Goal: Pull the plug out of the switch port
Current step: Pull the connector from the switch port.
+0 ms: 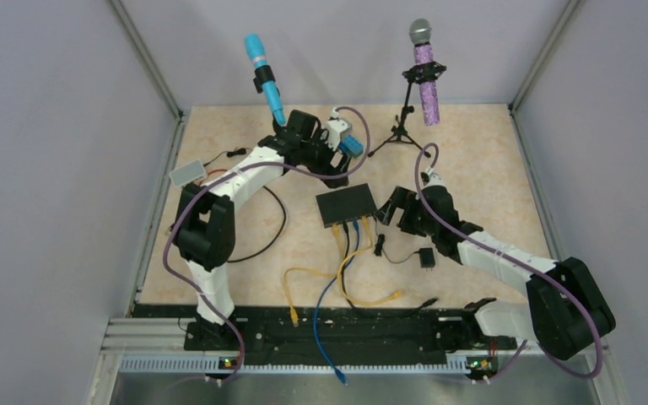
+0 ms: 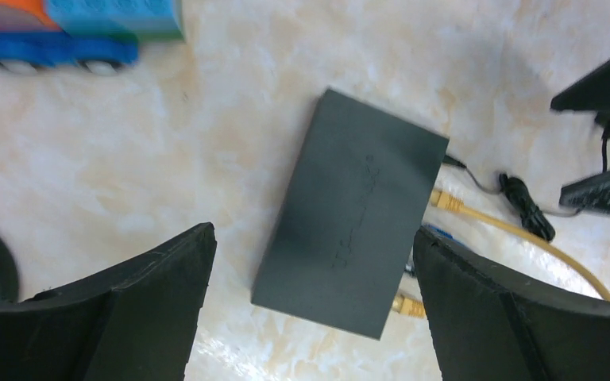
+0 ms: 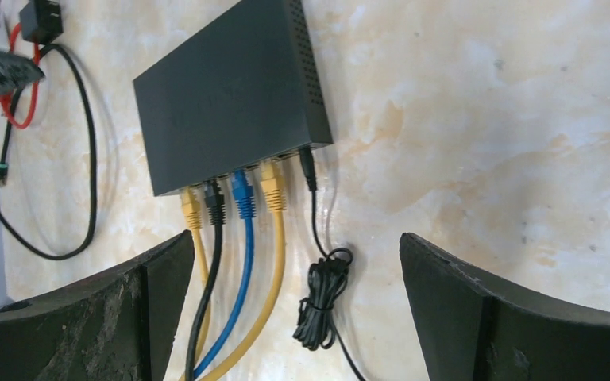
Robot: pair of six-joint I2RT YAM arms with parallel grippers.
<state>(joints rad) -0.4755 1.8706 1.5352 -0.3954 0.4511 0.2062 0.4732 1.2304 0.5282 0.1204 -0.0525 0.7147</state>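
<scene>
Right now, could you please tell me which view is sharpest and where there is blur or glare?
Right wrist view: sharpest, the switch and its plugs crisp. Left wrist view: softer, blue toy blurred, tabletop washed out. Top view: evenly lit, cables tiny.

The top camera looks down from high over the whole worktop, while both wrist cameras face down, close above the same black switch.

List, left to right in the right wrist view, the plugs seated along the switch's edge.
First yellow plug → black plug → blue plug → second yellow plug → thin black power plug.
</scene>
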